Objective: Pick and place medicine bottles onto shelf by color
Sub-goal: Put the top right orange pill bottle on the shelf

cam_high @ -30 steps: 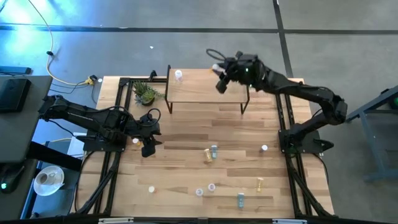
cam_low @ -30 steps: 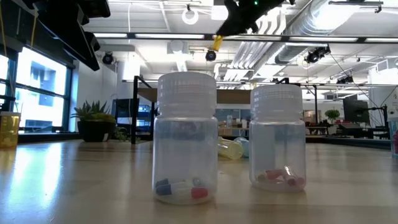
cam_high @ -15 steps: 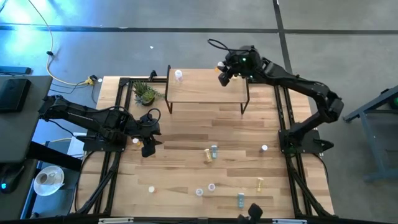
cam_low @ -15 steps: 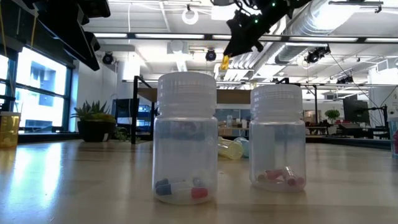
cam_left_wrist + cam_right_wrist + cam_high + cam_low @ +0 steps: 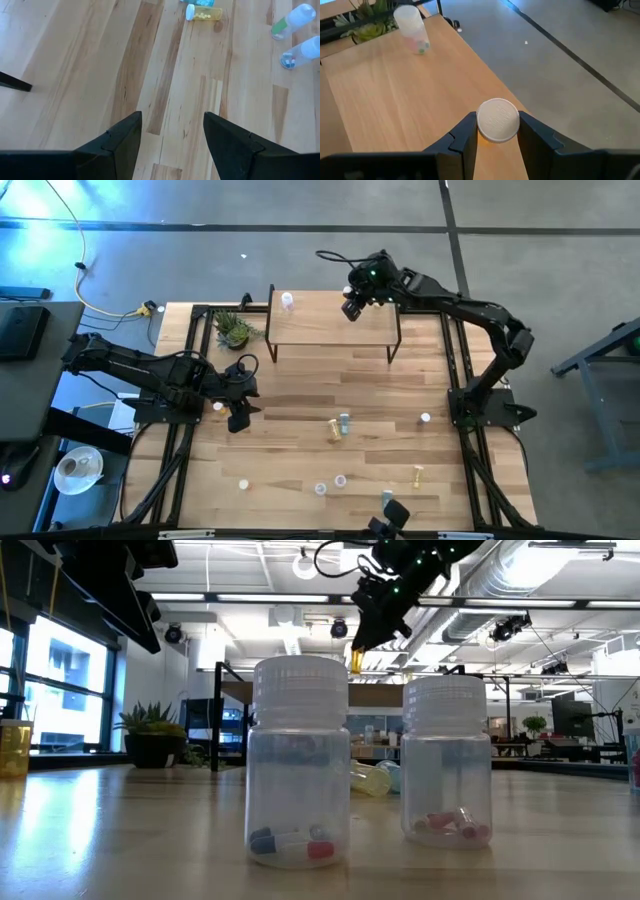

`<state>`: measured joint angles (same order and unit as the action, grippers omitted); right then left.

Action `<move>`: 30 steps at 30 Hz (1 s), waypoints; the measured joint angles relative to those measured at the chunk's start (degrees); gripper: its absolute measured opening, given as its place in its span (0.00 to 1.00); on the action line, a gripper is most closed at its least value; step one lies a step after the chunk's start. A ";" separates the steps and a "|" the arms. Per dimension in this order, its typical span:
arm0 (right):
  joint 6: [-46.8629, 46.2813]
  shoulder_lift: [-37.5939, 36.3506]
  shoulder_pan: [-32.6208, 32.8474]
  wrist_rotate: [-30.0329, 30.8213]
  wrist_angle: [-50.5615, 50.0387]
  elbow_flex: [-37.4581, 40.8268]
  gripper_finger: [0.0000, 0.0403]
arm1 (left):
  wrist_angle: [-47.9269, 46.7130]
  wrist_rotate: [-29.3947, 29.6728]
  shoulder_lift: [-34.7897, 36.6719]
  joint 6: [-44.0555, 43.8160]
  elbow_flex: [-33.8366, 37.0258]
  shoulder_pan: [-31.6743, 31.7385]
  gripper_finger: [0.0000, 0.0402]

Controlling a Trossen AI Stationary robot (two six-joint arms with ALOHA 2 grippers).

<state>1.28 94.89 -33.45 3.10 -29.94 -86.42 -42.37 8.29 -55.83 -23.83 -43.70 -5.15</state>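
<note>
A: Progress check. The shelf (image 5: 330, 325) carried a single pale bottle (image 5: 288, 301) at its back corner nearest the potted plant (image 5: 234, 330). Nothing else stood on it.

B: And the rest?

A: Most bottles lay or stood out on the table (image 5: 300, 390): a yellow and a teal pair (image 5: 339, 425) mid-table, a white-capped one (image 5: 425, 418) toward the right arm's side, several more (image 5: 330, 484) near the front edge. By my reckoning the sorting had barely begun.

B: Right gripper?

A: The right gripper (image 5: 352, 304) hung over the shelf's back edge, toward its right half. Its fingers (image 5: 465, 135) were closed narrowly on a small bottle with a white cap (image 5: 498, 119); the low view showed a yellow-orange body (image 5: 356, 660) beneath the jaws. It was held above the board, not yet set down.

B: Left?

A: The left gripper (image 5: 238, 416) waited low over the table's left side, jaws half open, nothing between them, bare planks underneath in its wrist view.
</note>
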 joint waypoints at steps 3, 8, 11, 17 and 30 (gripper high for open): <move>-0.18 0.32 0.00 0.06 -1.52 -0.04 0.28 | 0.00 0.00 0.00 0.02 0.00 0.02 0.50; 0.11 1.72 0.00 0.34 -2.21 -0.04 0.28 | 0.00 0.00 0.00 0.27 0.00 0.00 0.50; 0.20 2.95 0.00 0.34 -2.38 -0.04 0.28 | 0.00 0.02 0.00 0.24 0.00 0.02 0.50; 0.18 4.44 -0.22 0.48 -2.81 -0.01 0.28 | -0.02 0.00 0.00 0.04 0.00 0.00 0.50; 0.16 4.48 0.20 2.61 -3.71 -0.04 0.30 | -0.02 0.00 0.00 0.00 0.00 0.02 0.50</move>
<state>1.44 99.37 -33.26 5.71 -33.65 -86.46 -42.39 8.29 -55.83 -23.83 -43.70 -5.13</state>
